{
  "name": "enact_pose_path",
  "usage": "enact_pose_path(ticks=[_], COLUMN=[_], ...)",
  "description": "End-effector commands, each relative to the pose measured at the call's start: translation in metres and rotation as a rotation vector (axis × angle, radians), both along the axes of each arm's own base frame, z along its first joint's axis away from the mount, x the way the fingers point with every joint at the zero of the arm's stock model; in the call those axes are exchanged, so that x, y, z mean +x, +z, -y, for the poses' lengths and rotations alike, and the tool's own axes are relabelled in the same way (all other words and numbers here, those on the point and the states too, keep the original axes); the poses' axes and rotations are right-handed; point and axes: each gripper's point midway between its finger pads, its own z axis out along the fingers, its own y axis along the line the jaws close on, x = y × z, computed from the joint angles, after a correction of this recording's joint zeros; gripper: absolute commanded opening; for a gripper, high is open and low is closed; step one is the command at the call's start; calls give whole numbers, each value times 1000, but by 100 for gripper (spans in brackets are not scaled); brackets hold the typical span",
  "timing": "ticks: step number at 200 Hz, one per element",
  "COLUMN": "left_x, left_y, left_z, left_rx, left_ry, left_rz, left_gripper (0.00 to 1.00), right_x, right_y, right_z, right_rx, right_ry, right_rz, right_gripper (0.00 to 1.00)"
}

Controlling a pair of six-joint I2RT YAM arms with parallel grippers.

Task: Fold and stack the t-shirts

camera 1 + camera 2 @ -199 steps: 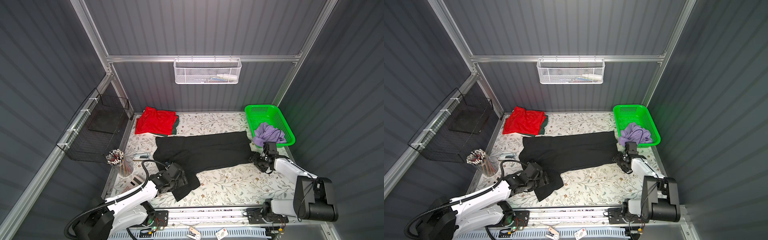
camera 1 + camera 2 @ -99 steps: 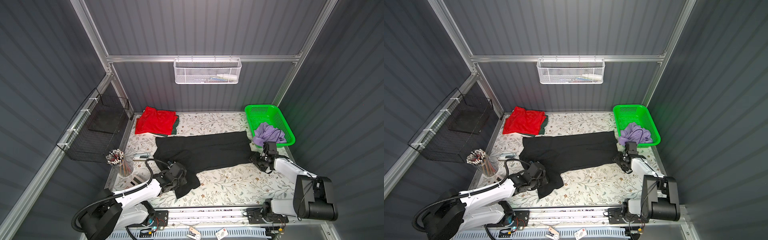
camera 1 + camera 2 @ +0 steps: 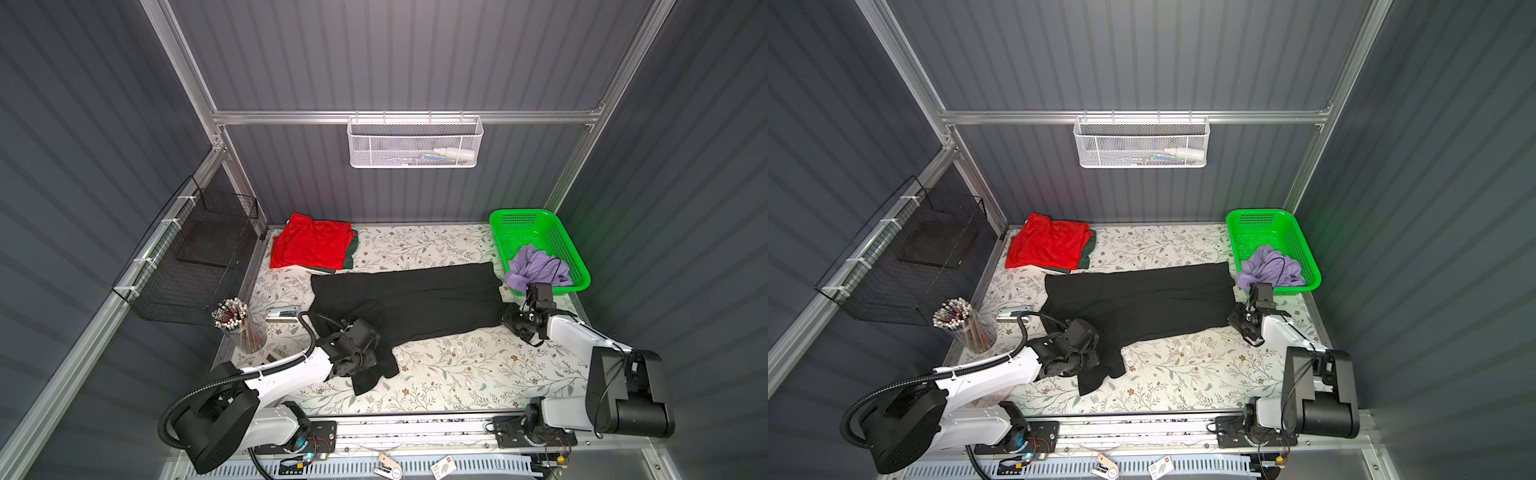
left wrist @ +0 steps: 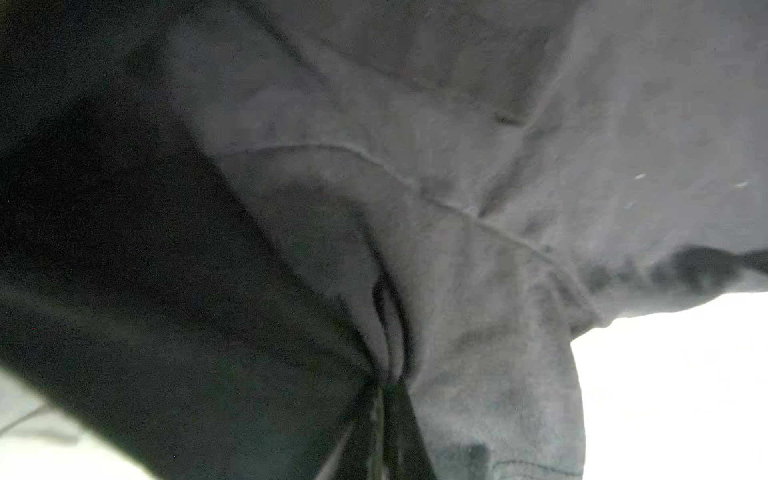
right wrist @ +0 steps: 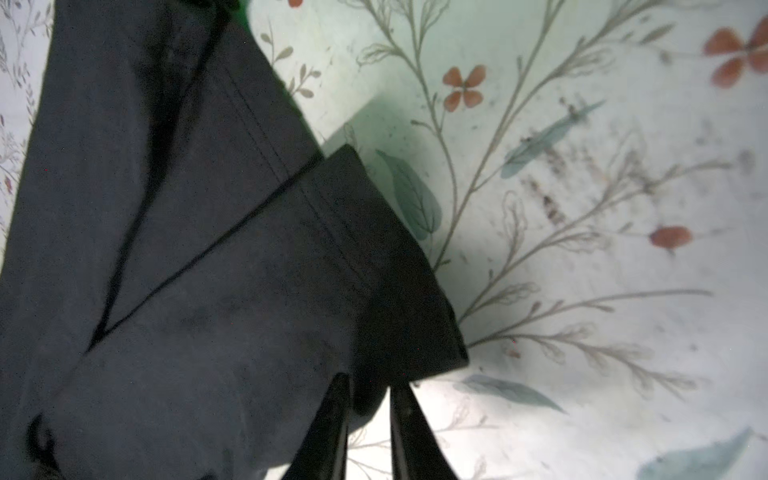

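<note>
A large black t-shirt (image 3: pixel 407 299) (image 3: pixel 1142 299) lies spread across the middle of the floral table. My left gripper (image 3: pixel 368 365) (image 4: pixel 386 390) is shut on a bunched fold of its near-left sleeve. My right gripper (image 3: pixel 509 322) (image 5: pixel 370 386) is at the shirt's right hem corner (image 5: pixel 407 332), its jaws narrowed onto a tip of black cloth. A folded red t-shirt (image 3: pixel 309 245) rests on a dark green one (image 3: pixel 351 251) at the back left. A crumpled lavender t-shirt (image 3: pixel 536 270) lies in the green basket (image 3: pixel 523 220).
A pencil cup (image 3: pixel 241 328) and a stapler (image 3: pixel 282 313) stand at the table's left edge. A black wire basket (image 3: pixel 199 257) hangs on the left wall, and a white mesh basket (image 3: pixel 415 143) on the back rail. Bare floral tabletop (image 3: pixel 457 365) shows in front of the shirt.
The left gripper has closed onto the sleeve cloth; the right is still closing at the hem corner. The left arm has shifted slightly; the shirt lies much as before.
</note>
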Motion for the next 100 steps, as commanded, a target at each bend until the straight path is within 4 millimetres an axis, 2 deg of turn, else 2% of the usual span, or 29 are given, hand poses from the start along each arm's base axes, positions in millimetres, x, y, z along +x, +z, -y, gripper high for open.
enact_pose_path(ticks=[1, 23, 100], left_x=[-19, -13, -2], left_y=[-2, 14, 59], left_z=[-27, -26, -43], left_rx=[143, 136, 179], left_ry=[-26, -18, 1], left_rz=[-72, -38, 80], left_gripper=[0, 0, 0], right_x=[-2, -3, -16], right_y=[-4, -2, 28], right_z=[-1, 1, 4], right_rx=[-3, -17, -84], right_ry=[8, 11, -6], right_rz=[-9, -10, 50], right_gripper=[10, 0, 0])
